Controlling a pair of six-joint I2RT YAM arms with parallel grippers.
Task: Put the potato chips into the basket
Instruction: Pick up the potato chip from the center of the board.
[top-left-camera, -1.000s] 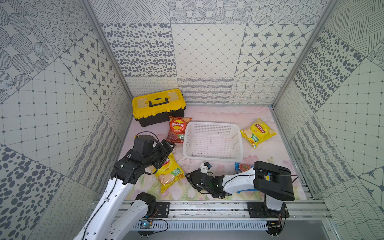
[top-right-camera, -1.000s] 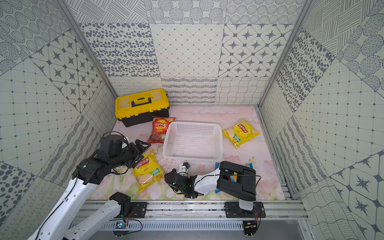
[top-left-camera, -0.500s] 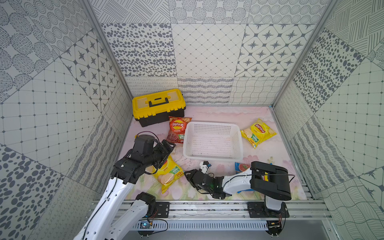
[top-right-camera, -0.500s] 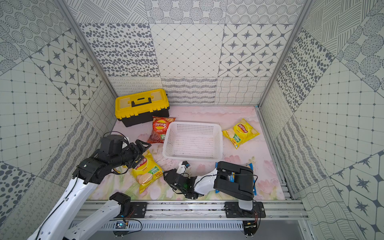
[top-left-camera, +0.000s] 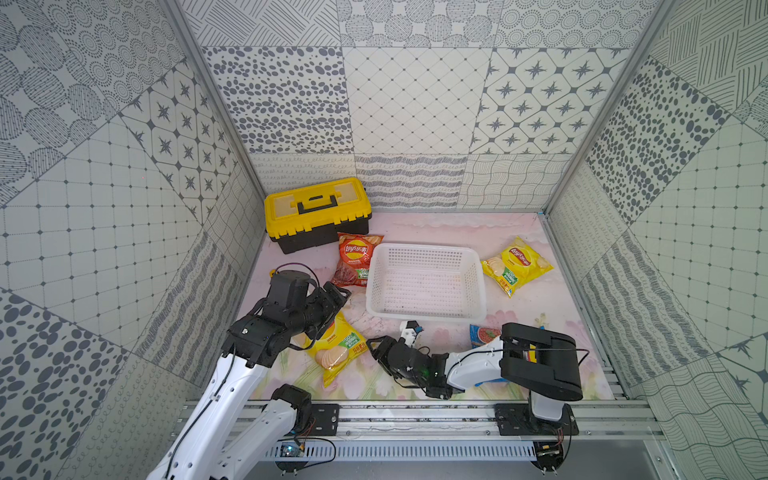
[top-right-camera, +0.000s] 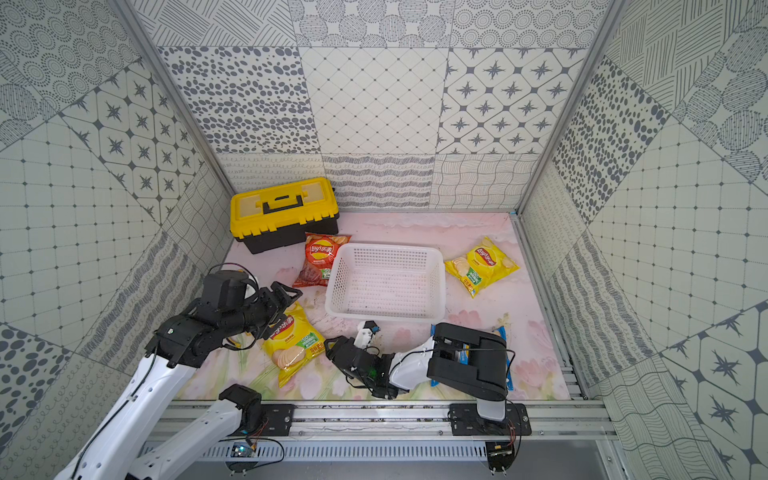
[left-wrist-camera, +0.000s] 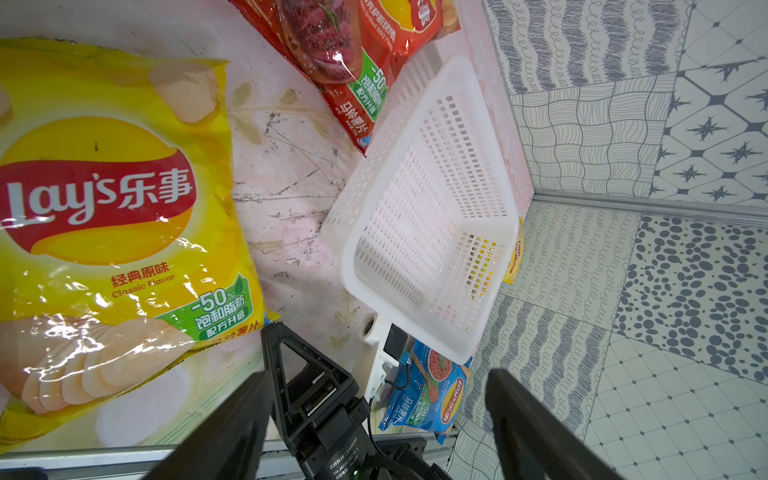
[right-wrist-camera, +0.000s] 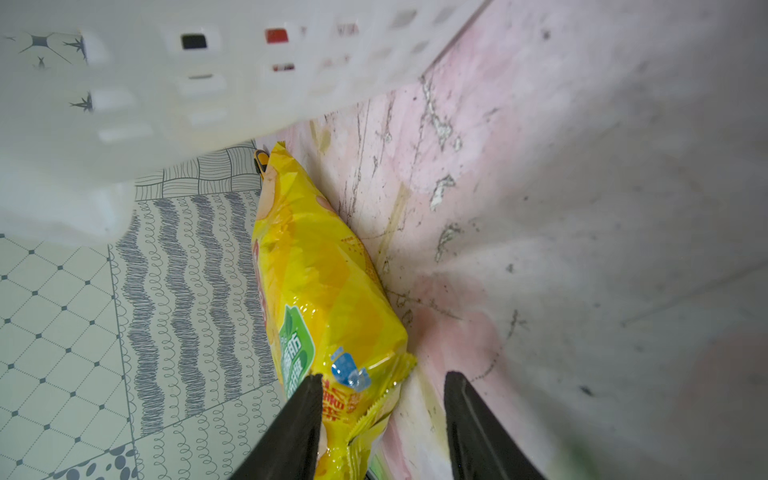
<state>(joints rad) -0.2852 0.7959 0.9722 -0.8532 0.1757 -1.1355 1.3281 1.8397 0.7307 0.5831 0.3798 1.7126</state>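
Jaws parted, my right gripper (right-wrist-camera: 382, 378) straddles a corner of the near yellow chip bag (right-wrist-camera: 324, 291); my left gripper (left-wrist-camera: 380, 374) hangs wide open over it, basket (top-left-camera: 422, 248) at two o'clock.

White-shelled, black-jointed arms (top-left-camera: 232, 382) end in a black left hand (left-wrist-camera: 378, 374) and right hand (right-wrist-camera: 383, 375) with wedge-shaped fingers (right-wrist-camera: 299, 432).
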